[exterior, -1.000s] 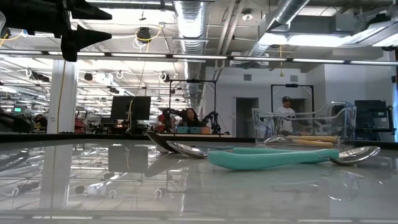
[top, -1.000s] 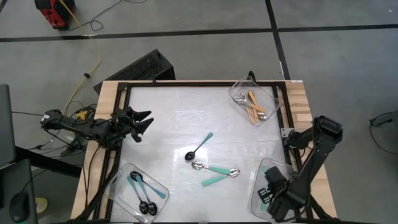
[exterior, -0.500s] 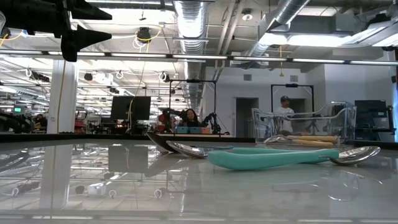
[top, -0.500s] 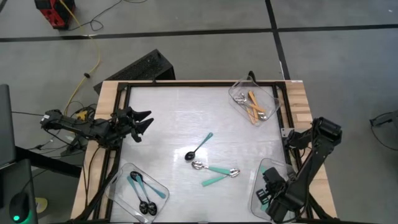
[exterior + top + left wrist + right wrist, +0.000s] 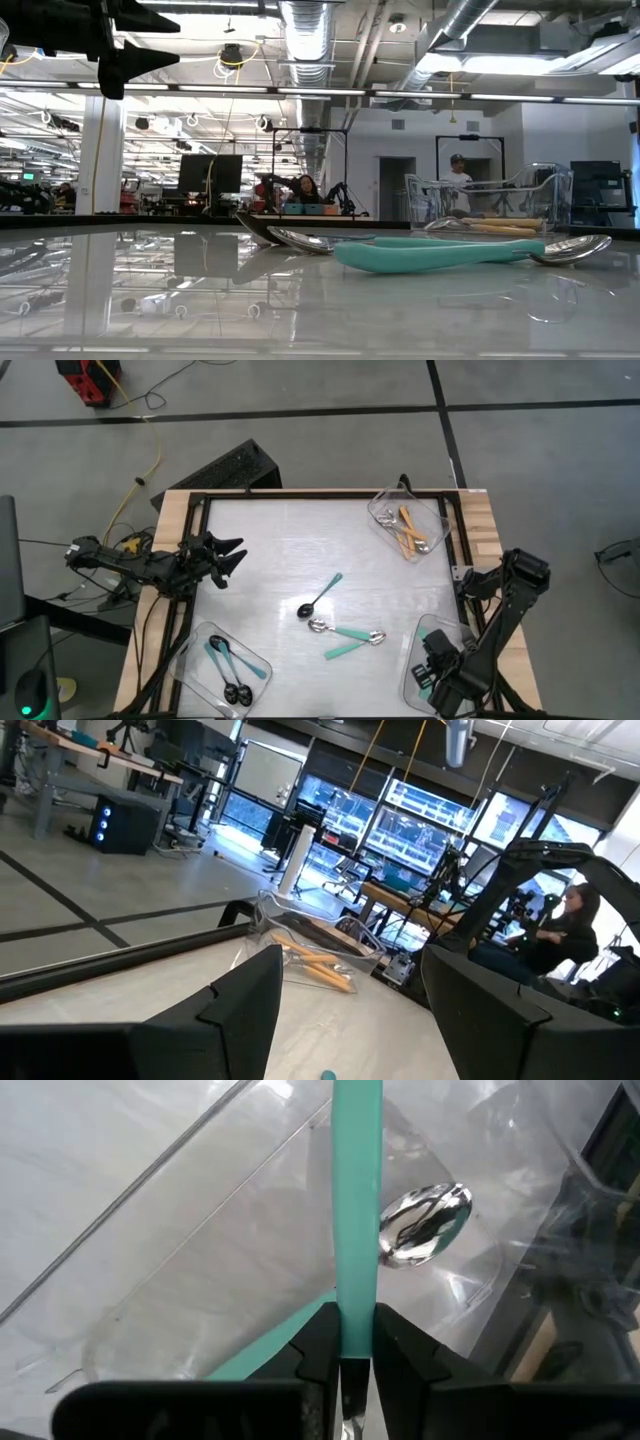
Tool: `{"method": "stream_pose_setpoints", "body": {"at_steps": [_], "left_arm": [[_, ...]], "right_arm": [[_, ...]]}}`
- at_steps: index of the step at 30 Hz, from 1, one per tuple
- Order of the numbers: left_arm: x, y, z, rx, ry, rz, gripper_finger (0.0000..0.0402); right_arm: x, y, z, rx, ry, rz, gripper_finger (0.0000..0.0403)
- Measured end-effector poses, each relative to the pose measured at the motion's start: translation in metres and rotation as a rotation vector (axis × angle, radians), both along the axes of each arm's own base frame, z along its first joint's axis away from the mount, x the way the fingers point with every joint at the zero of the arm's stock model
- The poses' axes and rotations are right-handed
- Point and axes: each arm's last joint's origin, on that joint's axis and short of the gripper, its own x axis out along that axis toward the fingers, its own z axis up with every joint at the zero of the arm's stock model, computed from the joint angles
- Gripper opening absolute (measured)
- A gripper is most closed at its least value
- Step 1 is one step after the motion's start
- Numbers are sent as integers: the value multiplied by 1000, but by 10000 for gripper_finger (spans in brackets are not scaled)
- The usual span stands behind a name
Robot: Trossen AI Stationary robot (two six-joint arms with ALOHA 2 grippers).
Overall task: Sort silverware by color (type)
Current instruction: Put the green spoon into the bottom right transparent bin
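Left arm: the left gripper (image 5: 228, 554) hangs above the left edge of the surface (image 5: 280, 550), its fingers spread wide and holding nothing. It is idle and well apart from every spoon.

Near left corner: a clear tray (image 5: 196, 650) holds the blue-handled spoons (image 5: 228, 670) with black bowls. A fourth blue-handled spoon (image 5: 320, 597) lies loose near the middle of the surface, unsorted.

Centre: just nearer than it, two teal spoons (image 5: 348, 638) lie on the surface with handles crossing or touching, silver bowls outward. Both remain unsorted.

Far right corner: a second tray (image 5: 385, 510) contains the orange-handled spoons (image 5: 408, 532).

Near right corner: the right gripper (image 5: 348, 1342) is closed tightly on the handle of a teal spoon (image 5: 357, 1200), held inside the third tray (image 5: 180, 1210), with another silver-bowled spoon (image 5: 424, 1226) lying beneath it.

Risks, as judged:
- The grip sits on a narrow, smooth handle; released from a height, the spoon could bounce or rest against the tray wall.
- The tray looks light; contact from the gripper could shift or tip it.
- The two touching teal spoons may move together when one is taken.
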Motion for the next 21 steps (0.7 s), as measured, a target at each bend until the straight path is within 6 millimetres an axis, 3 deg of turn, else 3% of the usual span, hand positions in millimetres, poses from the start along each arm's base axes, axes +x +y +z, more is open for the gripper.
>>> {"method": "stream_pose_setpoints", "body": {"at_steps": [6, 13, 21], "left_arm": [[0, 0, 0, 0, 0, 1, 226], [0, 0, 0, -1, 0, 6, 226], [0, 0, 0, -1, 0, 9, 226]], "right_arm": [[-7, 10, -1, 47, -25, 11, 74], [-18, 10, 0, 32, 65, 7, 73], [-14, 14, -11, 17, 66, 2, 73]]}}
